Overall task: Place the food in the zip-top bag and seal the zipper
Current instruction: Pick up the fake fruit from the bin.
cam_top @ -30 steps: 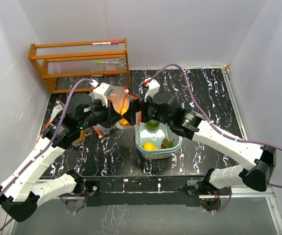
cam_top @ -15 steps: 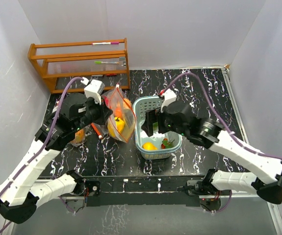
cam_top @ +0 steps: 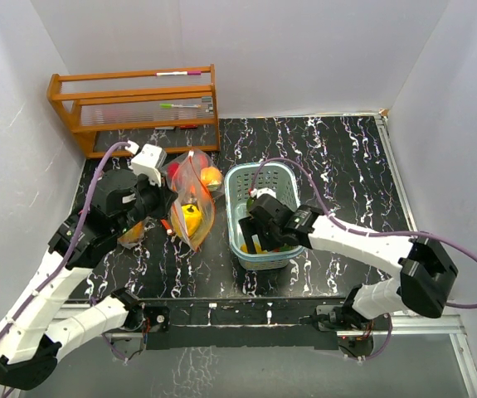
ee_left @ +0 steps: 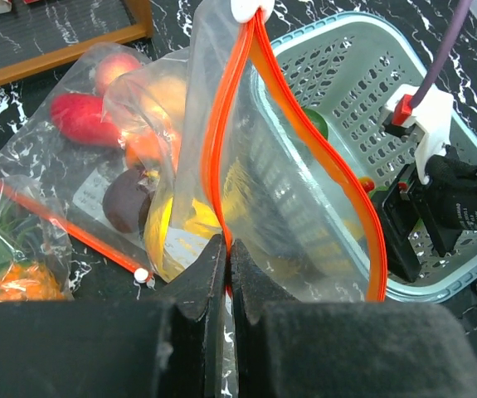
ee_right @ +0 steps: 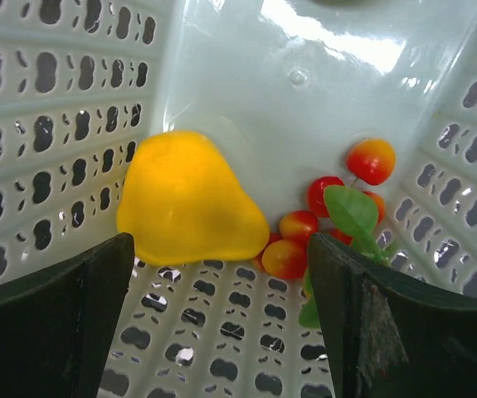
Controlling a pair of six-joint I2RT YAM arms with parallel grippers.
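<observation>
Pressed together, the jaws of the left gripper (ee_left: pixel 226 249) pinch the orange zipper rim of a bag (ee_left: pixel 296 207) at its near end. From that pinch the rim's long axis runs toward 12 o'clock in the left wrist view and ends at a white slider (ee_left: pixel 248 8). The mouth gapes, its right lip bulging toward 3 o'clock against the basket (ee_left: pixel 362 75). A yellow fruit (ee_left: pixel 184 228) sits low inside the bag.

Spread wide, the jaws of the right gripper (ee_right: pixel 221 290) hold nothing. They hover low inside the basket over its floor. A yellow pear (ee_right: pixel 188 199) lies at 11 o'clock of the gap, narrow end toward 4 o'clock. A cluster of red cherries (ee_right: pixel 321 207) with a green leaf lies at 1 o'clock. A green fruit (ee_left: pixel 317 126) shows by the basket's left wall, about midway along.

At 9 o'clock of the held bag lies a second bag (ee_left: pixel 72 149) with red, orange and dark purple fruit. A third bag (ee_left: pixel 6 257) with a pineapple-like fruit lies at 8 o'clock.

From above, the left arm (cam_top: pixel 64 265) climbs toward 1 o'clock, wrist turned to 3 o'clock. The right arm (cam_top: pixel 362 245) folds at its elbow at 4 o'clock, and its forearm runs toward 9 o'clock, dipping into the basket. A wooden rack (cam_top: pixel 134 104) stands at 11 o'clock on the table (cam_top: pixel 338 166).
</observation>
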